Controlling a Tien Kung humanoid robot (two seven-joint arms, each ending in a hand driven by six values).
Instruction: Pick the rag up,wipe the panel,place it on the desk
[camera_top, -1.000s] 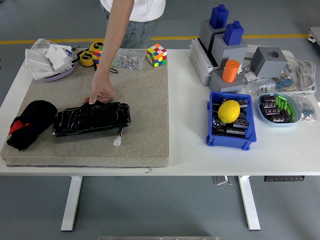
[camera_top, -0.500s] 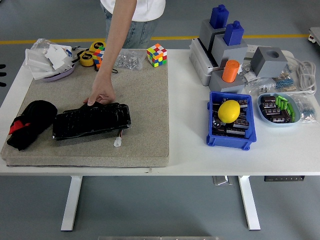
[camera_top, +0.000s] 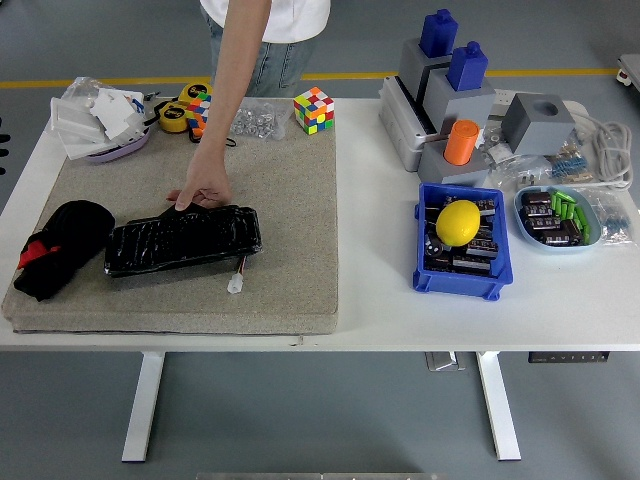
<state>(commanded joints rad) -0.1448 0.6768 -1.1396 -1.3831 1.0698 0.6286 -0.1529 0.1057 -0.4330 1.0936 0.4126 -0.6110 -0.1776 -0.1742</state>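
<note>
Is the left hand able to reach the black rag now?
Probably yes: the rag lies uncovered at the mat's left end, and the person's hand rests on the panel, beside it.

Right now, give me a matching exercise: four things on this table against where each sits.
Things:
1. rag
2. panel
3. yellow ball
4. Rubik's cube

Places:
A. in the blue bin
B. far edge of the mat
C. left end of the mat
D. under the person's hand

Pairs: 1-C, 2-D, 3-A, 4-B
</note>
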